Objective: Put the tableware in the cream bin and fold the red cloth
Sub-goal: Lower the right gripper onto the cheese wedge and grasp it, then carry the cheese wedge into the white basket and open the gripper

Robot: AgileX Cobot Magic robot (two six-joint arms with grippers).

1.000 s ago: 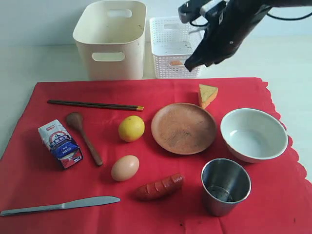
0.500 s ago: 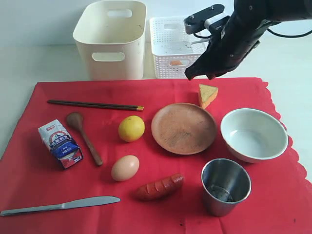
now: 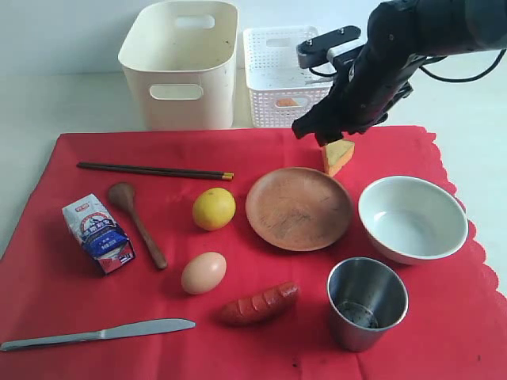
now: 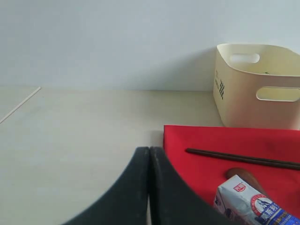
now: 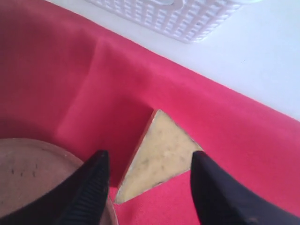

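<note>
On the red cloth (image 3: 71,162) lie dark chopsticks (image 3: 154,170), a wooden spoon (image 3: 136,222), a silver knife (image 3: 99,333), a round wooden plate (image 3: 298,208), a white bowl (image 3: 412,218) and a steel cup (image 3: 366,302). The cream bin (image 3: 181,65) stands behind the cloth. My right gripper (image 3: 321,136) hangs open just above a cheese wedge (image 5: 159,157), one finger on either side of it, not touching. My left gripper (image 4: 149,152) is shut on nothing, off the cloth's left edge (image 4: 197,150); it is out of the exterior view.
A white lattice basket (image 3: 277,75) with an orange item stands beside the bin. A lemon (image 3: 213,208), egg (image 3: 203,272), sausage (image 3: 260,303) and blue-white carton (image 3: 98,233) also lie on the cloth. Bare table surrounds the cloth.
My right arm has come down to just over the cheese wedge. Nothing on the cloth has moved.
</note>
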